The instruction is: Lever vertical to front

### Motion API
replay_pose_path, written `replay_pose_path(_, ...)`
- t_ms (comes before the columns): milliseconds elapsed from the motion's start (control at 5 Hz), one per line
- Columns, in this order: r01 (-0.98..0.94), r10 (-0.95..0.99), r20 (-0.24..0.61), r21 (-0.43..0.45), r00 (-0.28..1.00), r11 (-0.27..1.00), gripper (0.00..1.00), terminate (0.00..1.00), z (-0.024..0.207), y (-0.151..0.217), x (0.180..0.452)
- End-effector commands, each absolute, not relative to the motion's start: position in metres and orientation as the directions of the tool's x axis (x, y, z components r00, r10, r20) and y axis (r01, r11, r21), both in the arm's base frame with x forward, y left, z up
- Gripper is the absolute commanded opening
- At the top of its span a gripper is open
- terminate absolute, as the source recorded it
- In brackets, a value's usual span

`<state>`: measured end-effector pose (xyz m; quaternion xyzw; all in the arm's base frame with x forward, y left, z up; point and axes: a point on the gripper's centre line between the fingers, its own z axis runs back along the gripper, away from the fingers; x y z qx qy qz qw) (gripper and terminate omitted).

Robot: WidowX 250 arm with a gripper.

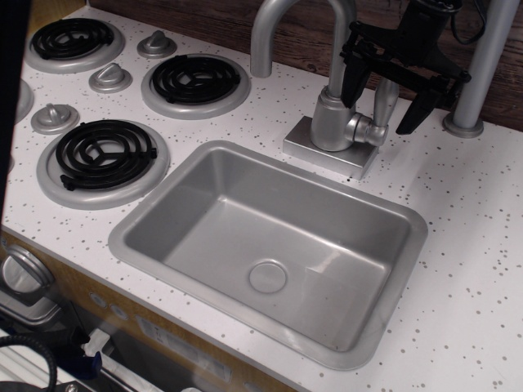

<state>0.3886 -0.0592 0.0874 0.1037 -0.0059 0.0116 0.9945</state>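
Hand (382,102) astride upright, flattened silver-grey lever (384,100)

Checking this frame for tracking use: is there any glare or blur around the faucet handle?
In the observation.image view, the lever is sharp between the open gripper fingers; soft glare streaks the sink floor; the bottom-left corner is blurred.

A white speckled kitchen counter meets a dark wooden plank wall (302,33); a grey metal pole (482,73) stands at the right.

Lever (384,100) top hidden behind gripper (382,108); spout (282,33) cropped.
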Motion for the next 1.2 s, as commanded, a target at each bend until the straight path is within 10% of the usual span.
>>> replay_pose_path(0, -0.024, 0.022, 0.014, 0.206, 1.000, 0.978, 1.00, 0.00, 0.087, -0.059, 0.389)
replay_pose_path(600, -0.076, 0.001, 0.323, 0.219, 0.946, 0.973, 1.00, 0.00, 0.110, -0.067, 0.399)
replay_pose_path(1000, -0.047, -0.042, 0.381, 0.221, 0.924, 0.974, 1.00, 0.00, 0.114, -0.065, 0.416)
